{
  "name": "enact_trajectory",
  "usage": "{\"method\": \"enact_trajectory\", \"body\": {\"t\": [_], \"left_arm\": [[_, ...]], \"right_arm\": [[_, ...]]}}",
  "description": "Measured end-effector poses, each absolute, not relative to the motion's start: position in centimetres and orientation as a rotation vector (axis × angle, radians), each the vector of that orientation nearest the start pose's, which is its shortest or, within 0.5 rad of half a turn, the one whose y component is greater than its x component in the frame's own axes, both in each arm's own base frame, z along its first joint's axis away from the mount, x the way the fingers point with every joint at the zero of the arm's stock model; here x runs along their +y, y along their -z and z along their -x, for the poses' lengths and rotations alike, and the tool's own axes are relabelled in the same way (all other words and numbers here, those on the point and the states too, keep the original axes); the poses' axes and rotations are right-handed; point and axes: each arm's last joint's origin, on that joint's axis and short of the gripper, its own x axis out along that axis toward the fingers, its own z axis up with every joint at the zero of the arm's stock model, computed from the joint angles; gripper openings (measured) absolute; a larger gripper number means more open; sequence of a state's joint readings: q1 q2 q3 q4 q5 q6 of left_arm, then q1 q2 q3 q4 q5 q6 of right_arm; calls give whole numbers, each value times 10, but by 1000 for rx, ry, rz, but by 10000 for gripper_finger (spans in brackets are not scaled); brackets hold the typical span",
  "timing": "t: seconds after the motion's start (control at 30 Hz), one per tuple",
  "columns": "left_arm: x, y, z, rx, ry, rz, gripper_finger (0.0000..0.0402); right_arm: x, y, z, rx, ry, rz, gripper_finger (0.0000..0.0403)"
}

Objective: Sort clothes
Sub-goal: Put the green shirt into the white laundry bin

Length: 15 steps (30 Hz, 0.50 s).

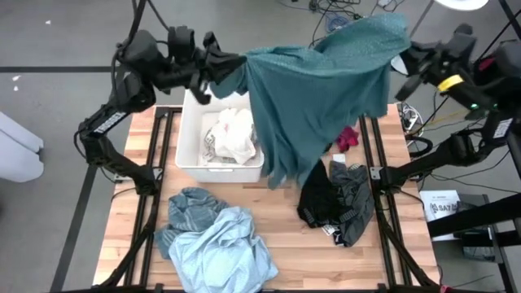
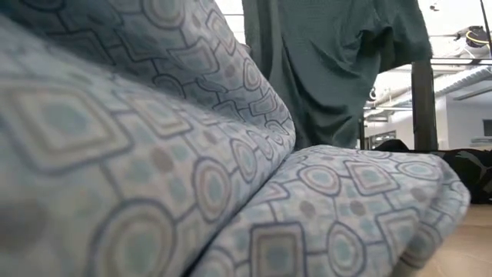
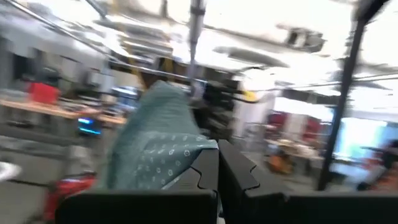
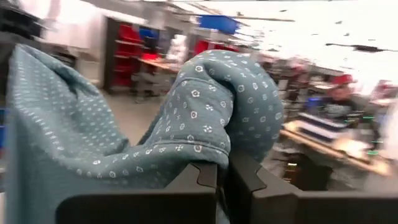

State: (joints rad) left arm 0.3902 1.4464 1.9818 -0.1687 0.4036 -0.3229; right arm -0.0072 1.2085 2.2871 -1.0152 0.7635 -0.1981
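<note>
- Two grippers, one garment: left gripper (image 1: 218, 67) and right gripper (image 1: 404, 63) each clamped on a top corner of the teal shirt (image 1: 313, 98); both wrist views show fingers closed on fabric.
- Shirt hangs spread between them, long axis left-right, well above the table, hem over the gap between bin (image 1: 189, 134) and black pile (image 1: 334, 199).
- Left end is nearer the bin.
- Both arms raised high at the far edge.
- Light blue pile (image 1: 220, 244) lies near-left.

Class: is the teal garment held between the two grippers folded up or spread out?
Spread out. The teal garment hangs stretched in the air between the left gripper and right gripper, its lower edge drooping over the table.
</note>
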Motion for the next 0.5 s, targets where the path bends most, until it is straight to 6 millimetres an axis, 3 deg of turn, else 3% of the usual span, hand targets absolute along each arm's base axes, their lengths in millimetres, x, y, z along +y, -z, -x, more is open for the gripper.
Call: {"method": "enact_trajectory", "body": {"t": [0.2,0.5], "left_arm": [[65,-569,-248,-226,222,271,0],[7,-532,-291,59,414,342,0]], "right_arm": [[-12,-578,-86,159,568,-25,0],[22,-519,-139,500,523,-225,0]]}}
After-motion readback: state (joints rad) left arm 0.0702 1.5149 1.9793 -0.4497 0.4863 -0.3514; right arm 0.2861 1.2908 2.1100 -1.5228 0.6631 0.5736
